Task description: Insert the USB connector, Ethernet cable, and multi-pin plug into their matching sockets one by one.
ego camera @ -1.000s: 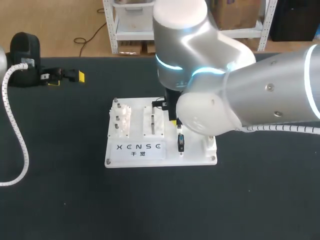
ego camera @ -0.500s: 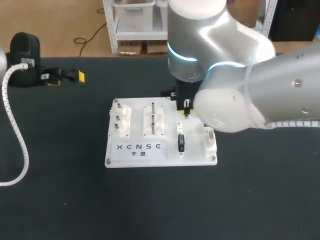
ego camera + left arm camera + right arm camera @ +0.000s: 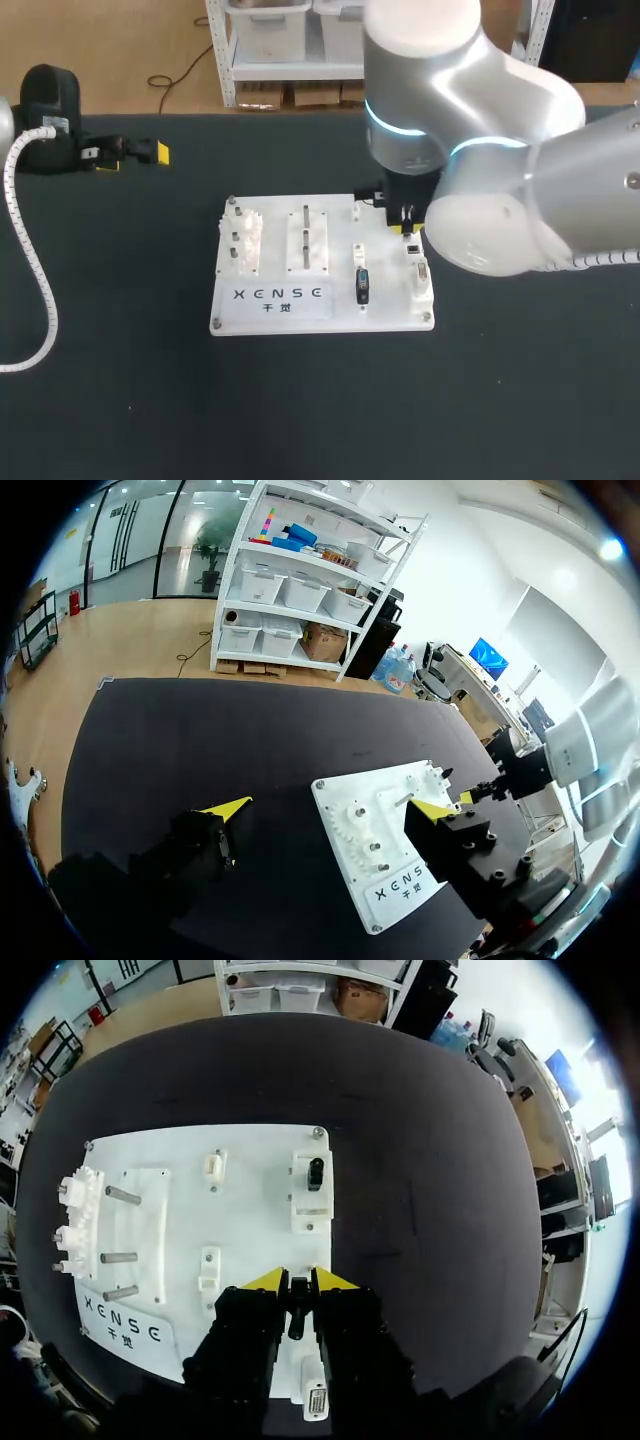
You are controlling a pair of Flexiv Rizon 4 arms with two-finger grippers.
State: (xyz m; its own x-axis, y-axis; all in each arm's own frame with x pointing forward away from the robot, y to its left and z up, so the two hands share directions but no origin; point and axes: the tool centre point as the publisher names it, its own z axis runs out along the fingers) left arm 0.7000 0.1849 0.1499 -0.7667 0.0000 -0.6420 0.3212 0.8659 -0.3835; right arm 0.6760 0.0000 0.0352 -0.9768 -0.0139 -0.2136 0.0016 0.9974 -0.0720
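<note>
One socket [image 3: 315, 1173] sits at 12 o'clock from the right gripper [image 3: 298, 1281], its slot running toward it; the fingers pinch what looks like a slim dark plug [image 3: 296, 1318]. The left gripper [image 3: 330, 808], spread wide and empty, is well apart.

White board's [image 3: 388, 305] far right corner, hidden beneath the right arm [image 3: 470, 130]

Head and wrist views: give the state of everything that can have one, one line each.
right gripper: shut on a small dark plug, over the socket board.
left gripper: open, empty, off the board.
black connector: standing upright on the board.
multi-pin socket: empty.
</note>
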